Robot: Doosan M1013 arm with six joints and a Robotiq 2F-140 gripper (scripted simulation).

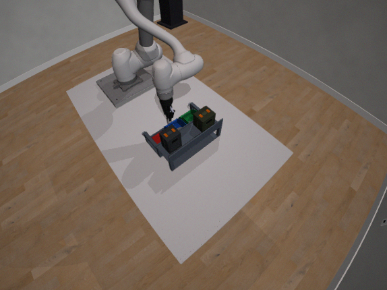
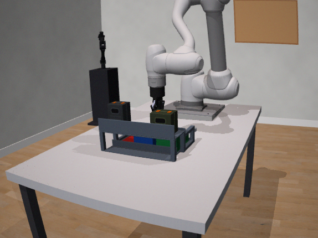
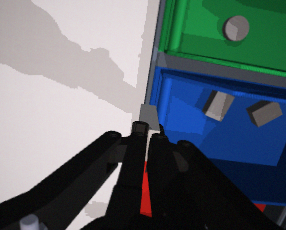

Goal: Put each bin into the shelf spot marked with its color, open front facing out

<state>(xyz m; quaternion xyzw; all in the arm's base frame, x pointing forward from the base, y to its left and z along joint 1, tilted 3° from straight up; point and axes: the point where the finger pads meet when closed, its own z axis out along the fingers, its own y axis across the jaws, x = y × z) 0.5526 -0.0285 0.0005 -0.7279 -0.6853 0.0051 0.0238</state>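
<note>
Slate-grey shelf [image 1: 197,151] [image 2: 136,127] [image 3: 177,61] stands on the white bench [image 1: 219,195] [image 2: 138,188] [image 3: 75,100], serving as the reference for all positions. Three bins are inside the shelf, side by side: the red bin [image 1: 156,138] [image 2: 128,139] [image 3: 260,207] at one end, the blue bin [image 1: 176,123] [image 2: 143,140] [image 3: 200,135] in the middle, the green bin [image 1: 188,116] [image 2: 163,142] [image 3: 195,45] at the other end. Contents observed: two grey parts [image 3: 219,105] in the blue bin, one round grey part [image 3: 236,28] in the green. Contents of the red bin cannot be determined. The colored marks are hidden, so centering cannot be verified.

On the shelf are two cases with orange details: a dark grey case [image 1: 171,139] [image 2: 122,112] toward the red bin's end and an olive case [image 1: 204,119] [image 2: 164,117] toward the green bin's end.

The black jaws [image 1: 170,121] [image 2: 157,109] are together, with nothing clamped, and point down at the shelf's arm side, beside the near edge of the blue bin. Contact with that edge cannot be confirmed. The white arm [image 1: 162,77] [image 2: 177,63] rises from a grey base plate [image 1: 118,102] [image 2: 210,116] on the bench, well apart from the shelf. A black pedestal [image 1: 171,3] [image 2: 99,94] stands on the floor beyond the bench.
</note>
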